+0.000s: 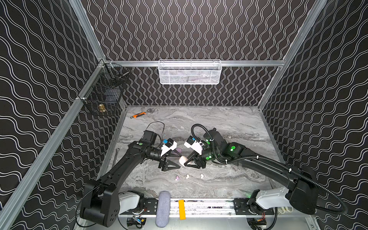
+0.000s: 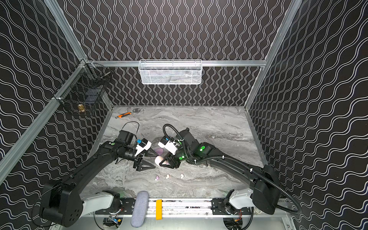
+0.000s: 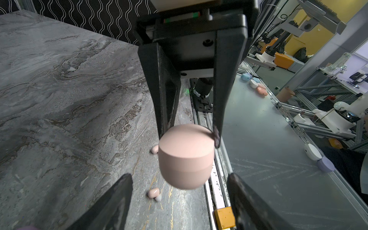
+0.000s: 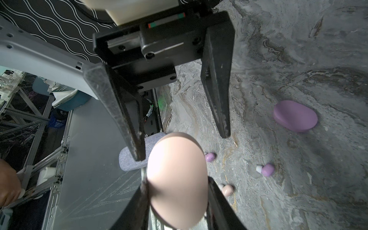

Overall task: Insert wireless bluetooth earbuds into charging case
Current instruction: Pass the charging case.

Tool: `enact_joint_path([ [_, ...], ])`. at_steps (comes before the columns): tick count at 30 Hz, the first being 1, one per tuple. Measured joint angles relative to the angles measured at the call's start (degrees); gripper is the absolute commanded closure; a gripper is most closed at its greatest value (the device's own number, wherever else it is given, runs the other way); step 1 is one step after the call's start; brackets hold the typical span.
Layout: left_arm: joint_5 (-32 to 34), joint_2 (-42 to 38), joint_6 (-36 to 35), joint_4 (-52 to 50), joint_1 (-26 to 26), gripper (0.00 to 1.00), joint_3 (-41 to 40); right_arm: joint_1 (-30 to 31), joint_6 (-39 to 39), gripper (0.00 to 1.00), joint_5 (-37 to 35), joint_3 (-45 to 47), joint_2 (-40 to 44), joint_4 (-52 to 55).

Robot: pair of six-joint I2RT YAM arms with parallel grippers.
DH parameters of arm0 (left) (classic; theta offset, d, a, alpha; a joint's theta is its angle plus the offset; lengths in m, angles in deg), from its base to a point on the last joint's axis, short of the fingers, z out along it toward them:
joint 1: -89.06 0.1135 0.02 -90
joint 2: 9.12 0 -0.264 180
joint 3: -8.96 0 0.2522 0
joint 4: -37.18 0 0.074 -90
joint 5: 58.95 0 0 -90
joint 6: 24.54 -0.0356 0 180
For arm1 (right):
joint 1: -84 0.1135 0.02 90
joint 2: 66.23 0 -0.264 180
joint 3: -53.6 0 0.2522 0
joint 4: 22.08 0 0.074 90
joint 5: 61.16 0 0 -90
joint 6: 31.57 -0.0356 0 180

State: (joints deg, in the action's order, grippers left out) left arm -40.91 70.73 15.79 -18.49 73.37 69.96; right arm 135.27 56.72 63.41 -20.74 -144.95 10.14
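My right gripper [image 4: 177, 185] is shut on a cream-pink oval charging case [image 4: 177, 179], closed and held above the table; both top views show it [image 1: 182, 160] [image 2: 159, 160]. Facing it, my left gripper [image 3: 179, 176] is open, its fingertips either side of the case's [image 3: 186, 159] free end with a gap on each side. Loose earbuds lie on the marble nearer the front rail: a lilac one [image 1: 176, 177] and two cream ones [image 1: 187, 176] [image 1: 201, 176]. The right wrist view shows two lilac buds [image 4: 210, 157] [image 4: 265, 170] and a cream bud [image 4: 227, 190].
A closed purple case [image 4: 294, 115] lies on the table just behind the grippers [image 1: 178, 149]. An orange-handled wrench [image 1: 139, 115] lies at the back left. A white mesh basket [image 1: 190, 72] and a black wire basket [image 1: 103, 93] hang on the walls. A grey pad [image 1: 163, 209] and a yellow block [image 1: 181, 209] sit on the front rail.
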Motion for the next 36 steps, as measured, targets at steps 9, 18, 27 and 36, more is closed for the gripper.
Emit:
enact_joint_path([
  [9,-0.26,0.59,0.0,-0.61,-0.76,0.32,0.31,0.0,0.0,0.69,0.0,-0.37,-0.9,-0.07],
  [18,-0.26,0.81,-0.02,-1.11,-1.16,0.35,0.37,0.0,0.22,0.69,0.2,-1.6,-2.19,-0.04],
  [27,-0.26,0.79,-0.02,-1.22,-1.2,0.38,0.37,0.13,0.22,0.69,0.61,-1.73,-2.62,-0.11],
  [36,-0.26,0.79,-0.13,-1.25,-1.2,0.42,0.37,0.5,0.22,0.69,0.87,-1.79,-2.93,-0.11],
])
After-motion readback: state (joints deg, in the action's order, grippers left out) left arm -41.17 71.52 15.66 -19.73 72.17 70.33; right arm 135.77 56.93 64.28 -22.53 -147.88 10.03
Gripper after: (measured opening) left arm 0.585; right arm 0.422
